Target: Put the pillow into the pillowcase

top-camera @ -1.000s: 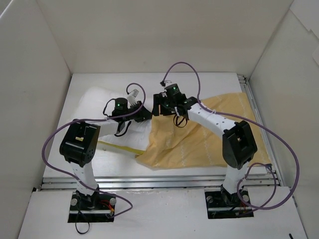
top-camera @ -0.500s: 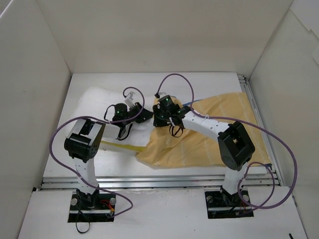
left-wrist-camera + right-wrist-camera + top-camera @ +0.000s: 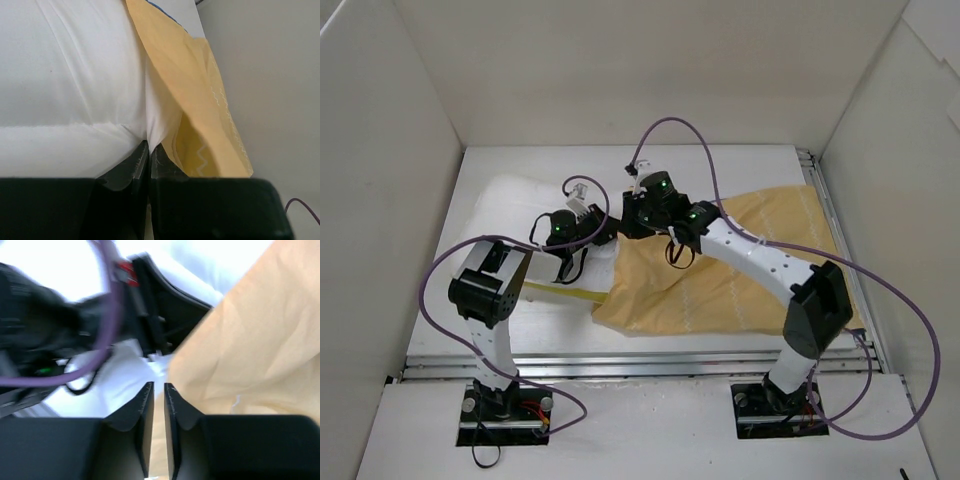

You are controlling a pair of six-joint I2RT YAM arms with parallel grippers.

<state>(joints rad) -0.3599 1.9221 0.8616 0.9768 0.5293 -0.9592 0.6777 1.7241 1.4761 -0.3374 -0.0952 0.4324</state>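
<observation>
Left jaws pinched shut on pillow (image 3: 75,75) fold; right jaws narrow, gripping pillowcase (image 3: 250,340) mouth edge; both near bench (image 3: 720,165) middle; pillow toward left edge.

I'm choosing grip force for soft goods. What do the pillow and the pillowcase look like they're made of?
The pillow: probably stuffed woven cloth, matte white; it bulges softly between stitched seams. The pillowcase: thin matte yellow-orange fabric, perhaps cotton or polyester; it creases and drapes limply.
</observation>
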